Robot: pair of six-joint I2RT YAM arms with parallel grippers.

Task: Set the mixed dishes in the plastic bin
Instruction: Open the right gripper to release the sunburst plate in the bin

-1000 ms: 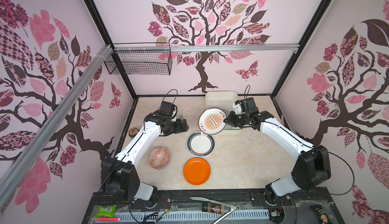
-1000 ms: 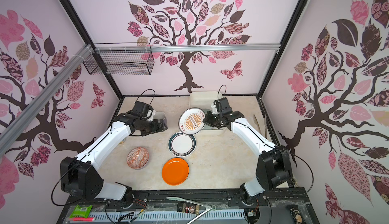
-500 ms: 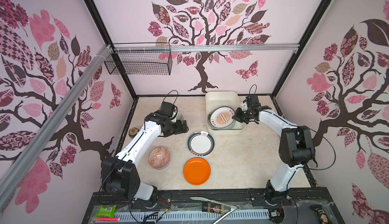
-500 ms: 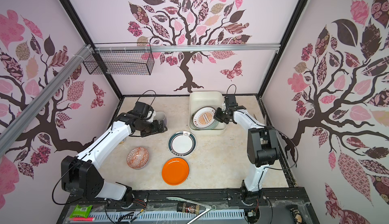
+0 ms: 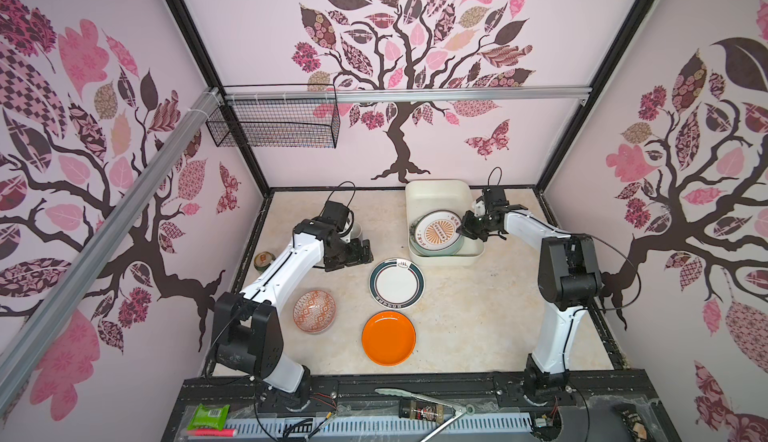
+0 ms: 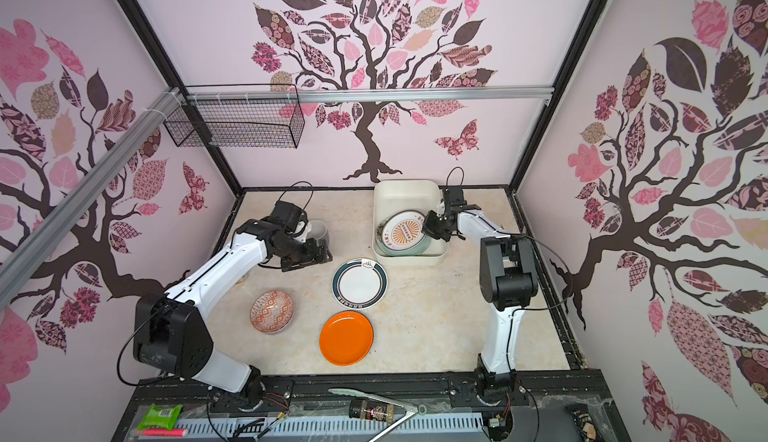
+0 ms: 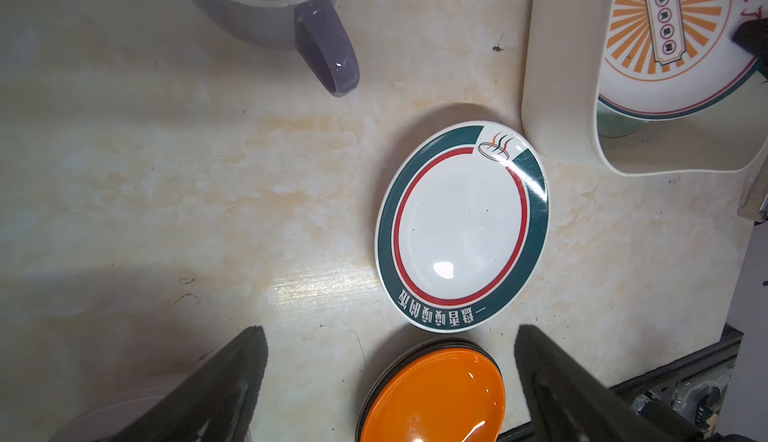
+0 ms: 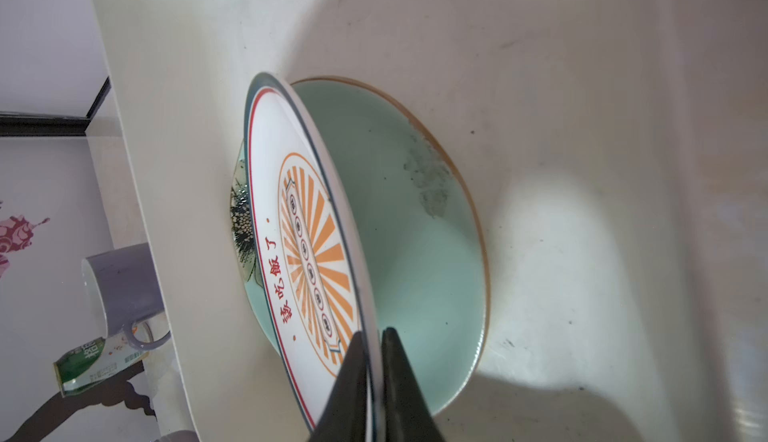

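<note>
The cream plastic bin (image 5: 436, 199) (image 6: 405, 195) stands at the back. In it, the white sunburst plate (image 5: 439, 230) (image 8: 307, 244) leans tilted over the mint-green plate (image 8: 415, 253). My right gripper (image 5: 463, 228) (image 8: 372, 332) is shut on the sunburst plate's rim. My left gripper (image 5: 361, 249) (image 7: 390, 328) hovers open and holds nothing, beside the lavender mug (image 5: 355, 230) (image 7: 266, 0). On the table lie a teal-rimmed white plate (image 5: 397, 283) (image 7: 461, 228), the red-patterned bowl (image 5: 313, 310) and the orange plate (image 5: 388, 338) (image 7: 436, 394), which sits on a black plate (image 7: 376, 382).
A green drink can (image 5: 264, 259) lies by the left wall, behind my left arm. A black wire basket (image 5: 274, 128) hangs high at the back left. Tongs (image 5: 419, 402) rest on the front rail. Black frame edges border the table.
My right gripper has carried the sunburst plate from above the table's middle back into the bin and lowered it onto the mint-green plate. The left arm has barely moved.
</note>
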